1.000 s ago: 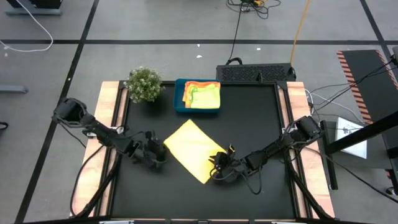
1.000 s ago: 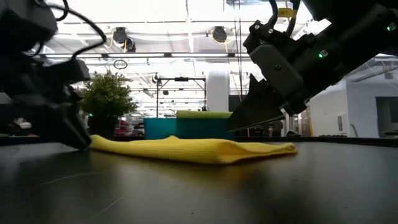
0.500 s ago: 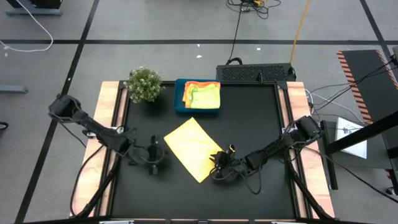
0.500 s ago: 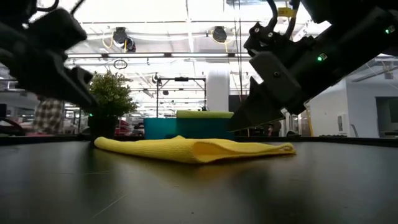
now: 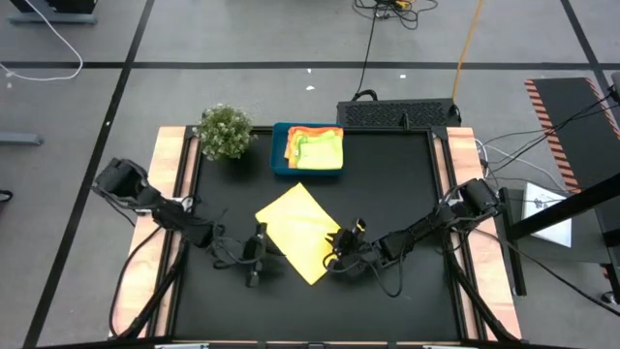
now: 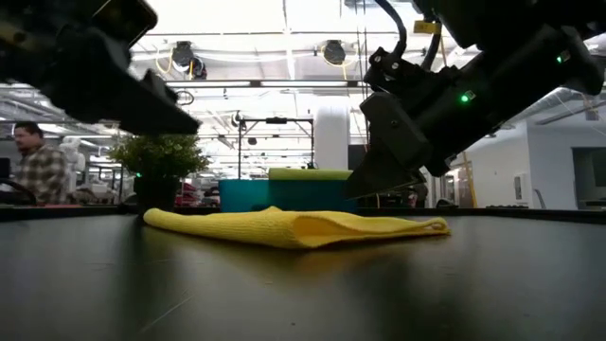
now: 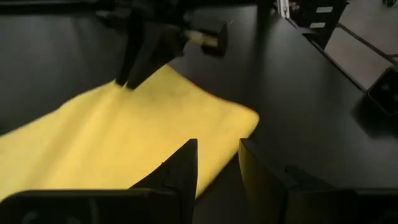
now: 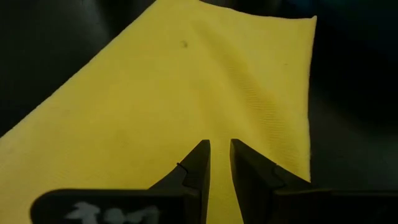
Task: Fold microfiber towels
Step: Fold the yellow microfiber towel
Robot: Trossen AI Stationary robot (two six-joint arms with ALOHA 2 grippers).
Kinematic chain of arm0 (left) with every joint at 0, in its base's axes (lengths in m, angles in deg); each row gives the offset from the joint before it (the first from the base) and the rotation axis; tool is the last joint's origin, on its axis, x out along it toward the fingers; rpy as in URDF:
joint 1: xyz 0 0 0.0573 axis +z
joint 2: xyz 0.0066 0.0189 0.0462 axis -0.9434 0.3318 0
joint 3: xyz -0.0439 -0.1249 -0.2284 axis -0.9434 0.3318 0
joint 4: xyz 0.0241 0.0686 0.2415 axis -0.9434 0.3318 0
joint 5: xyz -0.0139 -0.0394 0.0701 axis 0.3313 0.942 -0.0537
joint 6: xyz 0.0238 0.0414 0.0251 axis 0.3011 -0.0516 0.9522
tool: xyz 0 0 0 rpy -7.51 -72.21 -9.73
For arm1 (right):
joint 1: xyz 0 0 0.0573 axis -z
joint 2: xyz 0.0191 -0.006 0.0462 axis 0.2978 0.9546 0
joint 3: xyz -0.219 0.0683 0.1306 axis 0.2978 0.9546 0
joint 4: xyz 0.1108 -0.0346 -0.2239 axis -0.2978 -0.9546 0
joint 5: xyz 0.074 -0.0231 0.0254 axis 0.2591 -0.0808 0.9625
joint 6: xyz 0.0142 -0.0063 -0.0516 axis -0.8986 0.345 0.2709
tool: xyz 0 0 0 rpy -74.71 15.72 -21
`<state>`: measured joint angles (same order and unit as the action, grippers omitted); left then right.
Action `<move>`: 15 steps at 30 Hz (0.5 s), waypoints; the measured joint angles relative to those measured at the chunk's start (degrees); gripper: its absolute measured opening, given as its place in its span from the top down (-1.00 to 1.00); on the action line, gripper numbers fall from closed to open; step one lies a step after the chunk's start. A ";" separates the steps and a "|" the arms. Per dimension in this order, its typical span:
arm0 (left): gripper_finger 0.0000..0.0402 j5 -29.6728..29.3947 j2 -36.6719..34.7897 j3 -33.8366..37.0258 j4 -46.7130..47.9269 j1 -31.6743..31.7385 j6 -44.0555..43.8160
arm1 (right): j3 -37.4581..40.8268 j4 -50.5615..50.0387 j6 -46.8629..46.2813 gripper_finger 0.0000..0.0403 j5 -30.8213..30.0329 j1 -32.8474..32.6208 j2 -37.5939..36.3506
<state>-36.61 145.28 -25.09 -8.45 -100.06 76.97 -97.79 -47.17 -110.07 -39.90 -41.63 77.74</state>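
- Your left gripper (image 5: 257,260) has swung from the towel's left corner round to its near-left edge; fingers (image 7: 180,171) slightly spread, holding nothing.
- Desk (image 5: 407,184): the yellow towel (image 5: 298,231) lies mid-desk, folded once.
- Your right gripper (image 5: 341,260) hovers at its near-right corner, fingers (image 8: 200,163) barely parted, empty.
- Next fold, likely: pinch both near corners.
- Blue tray (image 5: 281,167) of towels and plant (image 5: 224,131) sit clear.
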 joint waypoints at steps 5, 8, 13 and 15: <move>0.40 1.54 4.77 -5.64 0.01 0.59 1.92 | -0.02 -0.01 0.48 0.74 0.04 0.01 0.00; 0.40 1.63 7.93 -8.72 0.11 0.59 3.09 | 0.00 -0.09 0.74 0.74 0.07 -0.17 0.00; 0.40 1.63 13.56 -13.05 0.17 0.71 4.16 | -0.02 -0.06 1.14 0.74 0.02 -0.58 -0.28; 0.40 1.69 15.73 -14.58 0.06 1.16 4.30 | 0.00 -0.19 1.12 0.74 0.02 -0.56 -0.43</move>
<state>-34.92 161.01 -39.67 -8.39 -98.90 81.27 -97.79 -47.36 -108.96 -39.88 -42.19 77.31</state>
